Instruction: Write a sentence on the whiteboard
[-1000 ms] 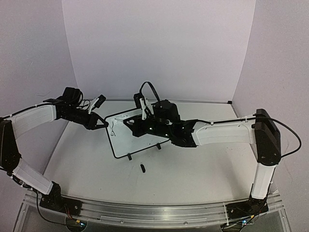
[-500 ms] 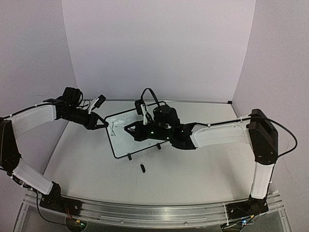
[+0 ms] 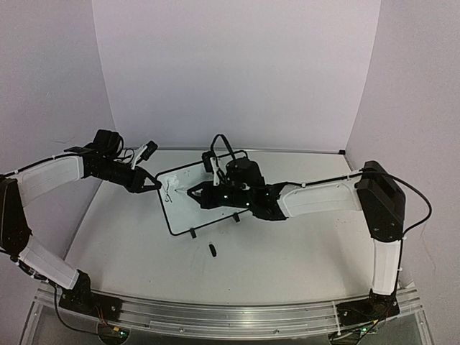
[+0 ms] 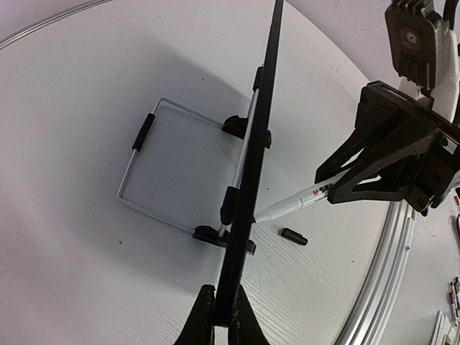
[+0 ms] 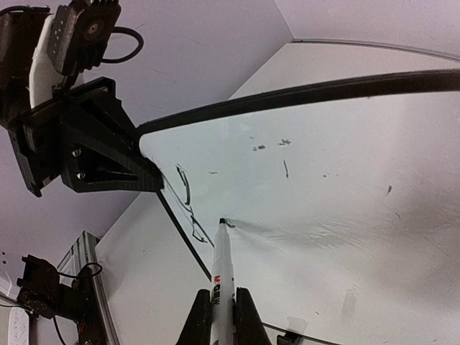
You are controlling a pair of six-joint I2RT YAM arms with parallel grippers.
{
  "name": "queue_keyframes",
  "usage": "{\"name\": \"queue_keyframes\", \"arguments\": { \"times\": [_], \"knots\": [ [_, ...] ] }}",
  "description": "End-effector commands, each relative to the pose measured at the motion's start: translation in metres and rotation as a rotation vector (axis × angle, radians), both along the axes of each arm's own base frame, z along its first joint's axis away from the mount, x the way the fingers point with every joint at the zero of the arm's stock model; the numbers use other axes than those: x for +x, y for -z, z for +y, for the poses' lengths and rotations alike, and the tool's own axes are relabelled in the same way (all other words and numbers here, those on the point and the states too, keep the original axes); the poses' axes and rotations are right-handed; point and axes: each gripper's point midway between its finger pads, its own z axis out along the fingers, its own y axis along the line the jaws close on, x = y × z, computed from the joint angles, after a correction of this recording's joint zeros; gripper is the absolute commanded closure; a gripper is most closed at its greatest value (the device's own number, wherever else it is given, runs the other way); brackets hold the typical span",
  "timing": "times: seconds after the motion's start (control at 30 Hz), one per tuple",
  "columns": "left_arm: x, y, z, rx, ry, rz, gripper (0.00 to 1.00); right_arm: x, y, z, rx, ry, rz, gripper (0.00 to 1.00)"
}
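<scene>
The whiteboard (image 3: 185, 213) stands tilted on the table on its black feet. My left gripper (image 3: 154, 185) is shut on its left edge; in the left wrist view the board (image 4: 253, 162) shows edge-on between the jaws of the left gripper (image 4: 222, 316). My right gripper (image 3: 206, 195) is shut on a white marker (image 5: 223, 277) whose tip touches the board face (image 5: 338, 194). Of the sentence, only a few dark strokes (image 5: 185, 188) show near the board's left edge, not readable as words. My right gripper (image 5: 222, 307) grips the marker's barrel.
The black marker cap (image 3: 212, 250) lies on the table in front of the board, also in the left wrist view (image 4: 293, 236). A wire stand (image 4: 144, 129) props the board from behind. A metal rail (image 3: 230, 316) runs along the near table edge.
My right gripper has moved slightly down the board with the marker, keeping its tip close to the strokes at the left edge. The left arm and the board have not moved.
</scene>
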Motion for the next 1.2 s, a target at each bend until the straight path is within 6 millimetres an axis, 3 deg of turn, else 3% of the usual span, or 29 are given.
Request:
{"name": "queue_keyframes", "arguments": {
  "times": [0.0, 0.4, 0.6, 0.73, 1.17],
  "knots": [
    [0.014, -0.002, 0.014, 0.072, -0.064, -0.051, 1.00, 0.008, -0.017, 0.011, 0.045, -0.007, -0.032, 1.00],
    [0.015, 0.000, 0.013, 0.074, -0.063, -0.048, 1.00, -0.002, 0.018, 0.002, -0.023, -0.022, 0.032, 1.00],
    [0.015, 0.000, 0.013, 0.075, -0.063, -0.046, 1.00, -0.004, 0.026, -0.004, -0.047, -0.017, 0.043, 1.00],
    [0.015, 0.001, 0.013, 0.075, -0.063, -0.045, 1.00, -0.001, 0.023, -0.009, -0.057, 0.008, 0.025, 1.00],
    [0.015, 0.000, 0.013, 0.075, -0.063, -0.047, 1.00, 0.010, -0.021, -0.012, -0.018, 0.060, -0.074, 1.00]
  ]
}}
